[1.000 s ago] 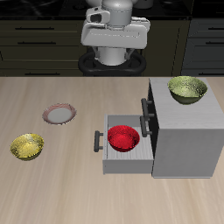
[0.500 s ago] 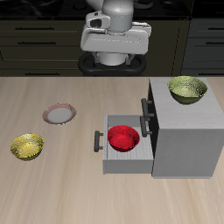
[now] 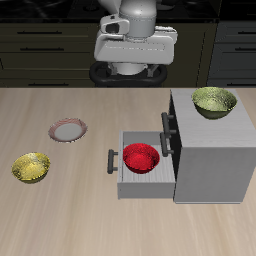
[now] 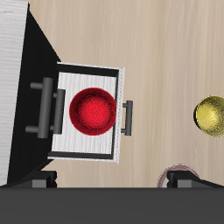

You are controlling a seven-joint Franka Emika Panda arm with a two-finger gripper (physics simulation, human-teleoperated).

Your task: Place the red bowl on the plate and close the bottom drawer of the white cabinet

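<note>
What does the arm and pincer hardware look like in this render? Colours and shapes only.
The arm is glossy white with rounded, cylindrical links, above a dark round base. Its boxy hand housing is pale grey-white. In the wrist view the pincer shows only as two short black fingertips over a dark grey body. No cables or markings are visible.
</note>
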